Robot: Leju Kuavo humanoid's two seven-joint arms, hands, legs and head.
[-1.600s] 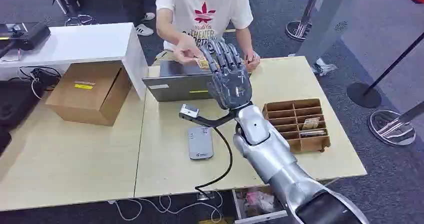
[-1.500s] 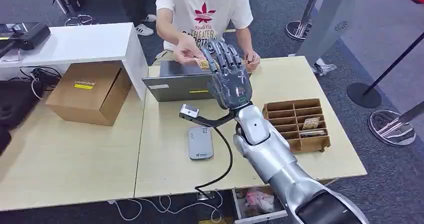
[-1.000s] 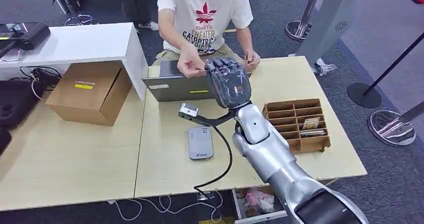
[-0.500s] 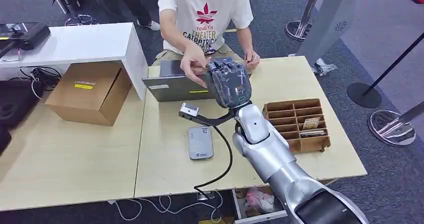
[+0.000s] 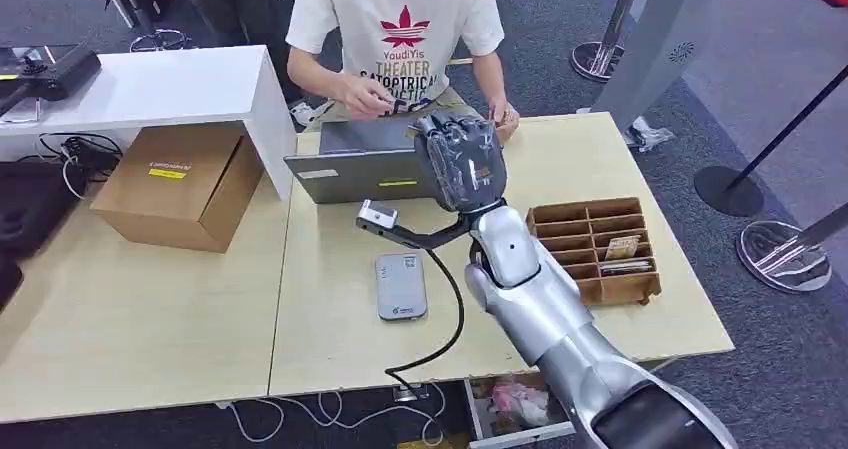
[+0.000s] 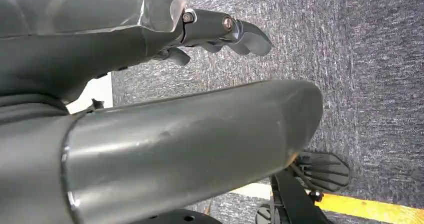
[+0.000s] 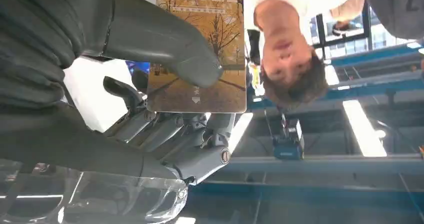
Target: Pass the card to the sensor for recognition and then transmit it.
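The right hand point(image 5: 461, 161) is raised above the table point(image 5: 330, 329) near the laptop point(image 5: 365, 164), its fingers folded around the card point(image 7: 202, 49); the wrist view shows a thick grey thumb pressing a glossy tan card printed "HOTEL" against the darker fingers. So the card is secured in the hand. Judging by position, recognition is not yet done: the reader point(image 5: 400, 285), a flat grey slab with rounded corners, lies on the pale wood-grain tabletop below and nearer the robot than the hand, well apart from the card. Presenting the card there, then handing it on, both remain. The person point(image 5: 395, 29) across the table has a hand drawn back over the laptop. The left hand point(image 6: 220, 29) hangs over speckled carpet, fingers loosely curled, holding nothing (smooth grey shell, dark jointed fingers). A brown compartmented tray point(image 5: 640, 287) sits beside the right arm.
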